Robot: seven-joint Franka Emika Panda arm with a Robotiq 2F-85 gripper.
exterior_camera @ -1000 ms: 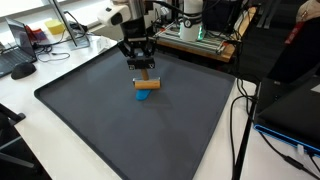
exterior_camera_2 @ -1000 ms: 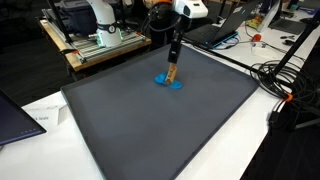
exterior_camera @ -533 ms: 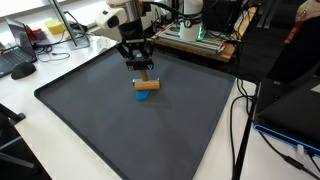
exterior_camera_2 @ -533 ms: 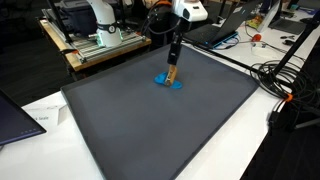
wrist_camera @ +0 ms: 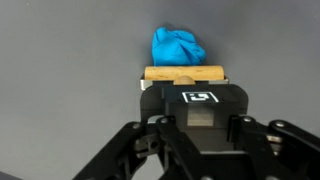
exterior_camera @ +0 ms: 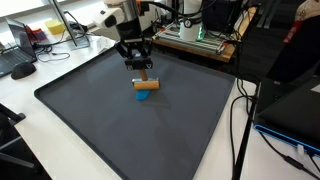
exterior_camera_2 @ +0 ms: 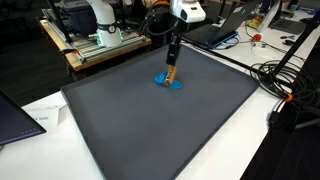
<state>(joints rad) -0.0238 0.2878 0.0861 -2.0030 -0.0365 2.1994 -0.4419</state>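
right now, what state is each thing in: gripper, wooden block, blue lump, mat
gripper: shut on the wooden block
wooden block: clamped between the jaws, low over the mat
blue lump: crumpled, lying on the mat under the block
mat: lying flat

Wooden block [wrist_camera: 185, 74] half hidden, claw [wrist_camera: 186, 86] tips in view

The tan wooden block [exterior_camera: 147, 84] is held down on the crumpled blue lump [exterior_camera: 146, 96]. That lump is sitting on the dark mat [exterior_camera: 120, 130], far of centre.
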